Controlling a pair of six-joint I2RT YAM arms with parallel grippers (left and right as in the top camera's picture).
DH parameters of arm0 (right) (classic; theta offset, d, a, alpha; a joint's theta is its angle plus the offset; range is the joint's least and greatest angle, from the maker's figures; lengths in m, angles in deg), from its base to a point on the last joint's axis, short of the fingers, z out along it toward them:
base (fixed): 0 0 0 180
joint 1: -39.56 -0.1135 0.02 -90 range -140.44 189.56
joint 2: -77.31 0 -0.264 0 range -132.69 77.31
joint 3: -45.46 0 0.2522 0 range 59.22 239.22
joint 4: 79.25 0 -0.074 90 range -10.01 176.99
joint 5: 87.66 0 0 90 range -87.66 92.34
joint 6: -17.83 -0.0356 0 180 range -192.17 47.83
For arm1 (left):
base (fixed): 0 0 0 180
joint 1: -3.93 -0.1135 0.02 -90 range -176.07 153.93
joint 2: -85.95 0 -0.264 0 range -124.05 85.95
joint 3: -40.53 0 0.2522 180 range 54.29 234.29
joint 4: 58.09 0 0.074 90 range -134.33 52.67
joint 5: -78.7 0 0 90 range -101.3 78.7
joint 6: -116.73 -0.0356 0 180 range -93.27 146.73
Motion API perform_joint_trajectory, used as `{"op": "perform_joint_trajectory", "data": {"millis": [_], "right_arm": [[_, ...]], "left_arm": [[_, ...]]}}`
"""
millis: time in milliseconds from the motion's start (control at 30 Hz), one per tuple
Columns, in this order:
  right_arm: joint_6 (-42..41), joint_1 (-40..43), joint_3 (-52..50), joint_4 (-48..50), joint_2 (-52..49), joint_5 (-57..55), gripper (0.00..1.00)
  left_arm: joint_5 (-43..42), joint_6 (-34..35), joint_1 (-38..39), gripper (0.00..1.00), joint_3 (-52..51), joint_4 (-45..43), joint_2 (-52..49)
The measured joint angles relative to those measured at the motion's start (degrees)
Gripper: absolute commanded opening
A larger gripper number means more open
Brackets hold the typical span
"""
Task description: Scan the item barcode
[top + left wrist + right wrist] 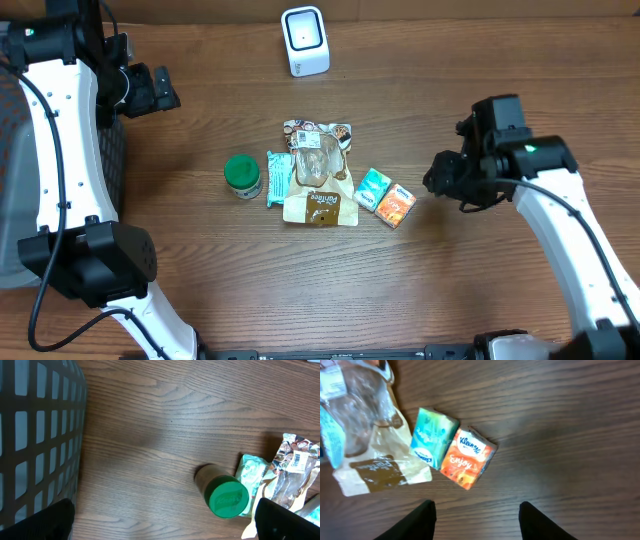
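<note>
Right gripper, jaws apart and empty, hung near the orange pack. The pack lay flat on the table, touching the teal pack beside the bag. Left gripper, spread wide, held nothing. The scanner stood well apart.

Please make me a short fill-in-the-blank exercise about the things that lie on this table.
1. The jar has a ___ lid.
2. The Kleenex tissue pack is ___ in colour and touches a teal pack.
3. The scanner is ___ in colour.
4. The right gripper holds ___.
Missing words: green; orange; white; nothing.
</note>
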Motion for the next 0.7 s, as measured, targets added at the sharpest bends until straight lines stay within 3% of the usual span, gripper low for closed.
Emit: {"op": "perform_joint_trajectory", "data": {"millis": [333,567,700], "right_arm": [[-3.17,0.00,0.00,2.60,-8.87,1.55,0.59],[-7.28,-0.20,0.00,4.57,-11.82,2.16,0.49],[-4.26,-3.04,0.00,6.73,-13.11,3.54,0.47]], "left_arm": [[0.00,0.00,0.00,0.99,0.00,0.02,0.00],[0.00,0.00,0.00,1.00,0.00,0.00,0.00],[0.00,0.00,0.00,0.99,0.00,0.02,0.00]]}}
